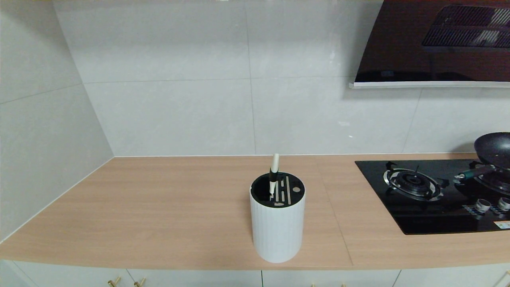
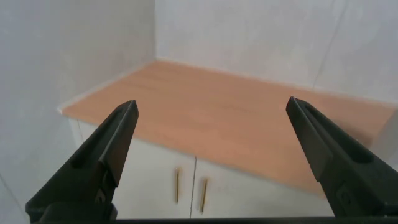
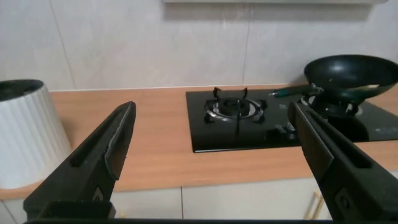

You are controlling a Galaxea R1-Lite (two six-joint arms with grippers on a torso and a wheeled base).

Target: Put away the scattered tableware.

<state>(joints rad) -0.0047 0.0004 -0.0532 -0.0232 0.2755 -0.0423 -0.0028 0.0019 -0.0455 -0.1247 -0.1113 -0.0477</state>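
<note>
Left gripper (image 2: 212, 101) and right gripper (image 3: 212, 104) gape apart; ribbed white holder (image 1: 277, 227) stands on wood-grain counter (image 1: 159, 207).

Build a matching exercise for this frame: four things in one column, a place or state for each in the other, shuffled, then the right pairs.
Things
1. utensil holder
2. utensil
3. pan
4. left gripper

Places or states
A. on the far-right burner of the hob
B. open, holding nothing
C. sticking up out of the holder's top
D. standing on the wooden counter, near its front edge, left of the hob

Pairs: 1-D, 2-C, 3-A, 4-B
</note>
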